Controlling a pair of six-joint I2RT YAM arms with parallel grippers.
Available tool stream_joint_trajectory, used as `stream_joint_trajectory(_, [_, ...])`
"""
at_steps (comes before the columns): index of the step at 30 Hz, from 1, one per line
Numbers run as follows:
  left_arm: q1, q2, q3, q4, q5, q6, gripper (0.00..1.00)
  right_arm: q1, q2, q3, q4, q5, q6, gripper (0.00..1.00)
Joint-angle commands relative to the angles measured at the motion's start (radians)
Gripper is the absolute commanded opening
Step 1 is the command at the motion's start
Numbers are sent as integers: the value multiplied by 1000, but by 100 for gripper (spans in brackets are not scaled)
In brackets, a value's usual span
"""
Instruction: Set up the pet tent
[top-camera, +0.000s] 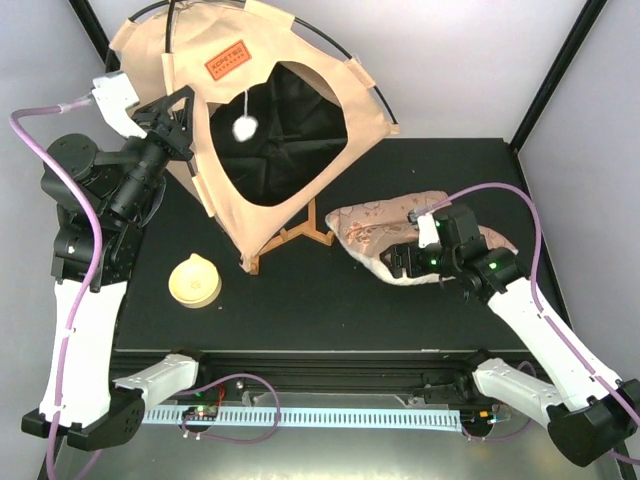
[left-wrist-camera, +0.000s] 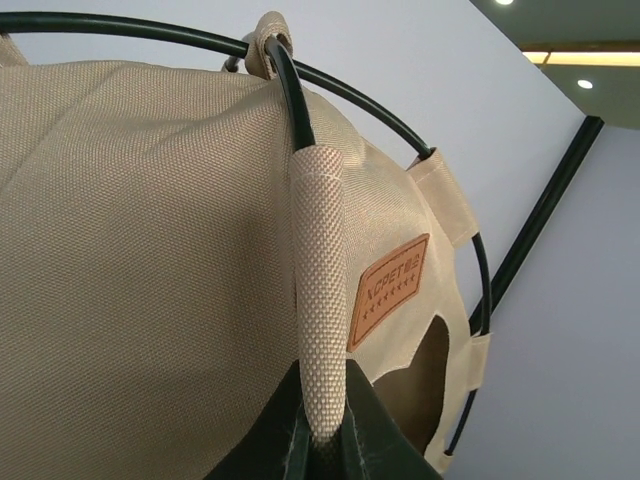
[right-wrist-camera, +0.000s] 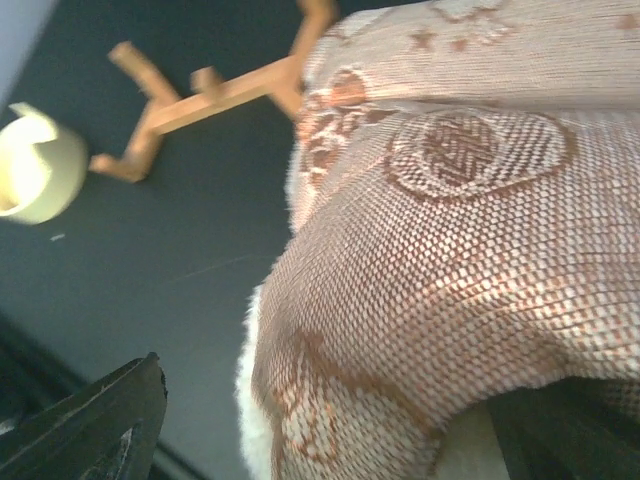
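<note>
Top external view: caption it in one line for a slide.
Left pincer grips the tan canvas pet tent by a pole sleeve; right pincer open at the beige floral fabric cushion.

Bare mat (top-camera: 300, 300) lies open between cup (top-camera: 195, 281) and cushion (top-camera: 365, 225); tent (top-camera: 300, 45) and stand (top-camera: 300, 235) block the back.

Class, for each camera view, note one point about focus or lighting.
Top external: evenly lit, pet tent sharp. Left wrist: tent weave crisp, ceiling lights glare at upper right. Right wrist: floral cushion and wooden stand softly blurred.
</note>
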Motion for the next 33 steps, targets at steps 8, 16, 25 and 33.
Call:
stream_joint_trajectory(8, [4, -21, 42, 79, -8, 54, 2, -14, -56, 73, 0, 479, 100, 92])
stream_joint_trajectory(16, [4, -25, 66, 71, -32, 76, 2, -13, -225, 100, -19, 708, 97, 87])
stream_joint_trajectory(25, [4, -23, 55, 68, -29, 68, 2, -15, -5, 136, -78, 498, 112, 96])
stream_joint_trajectory(33, [4, -40, 31, 56, -25, 89, 2, 33, 382, 69, 25, 354, 44, 100])
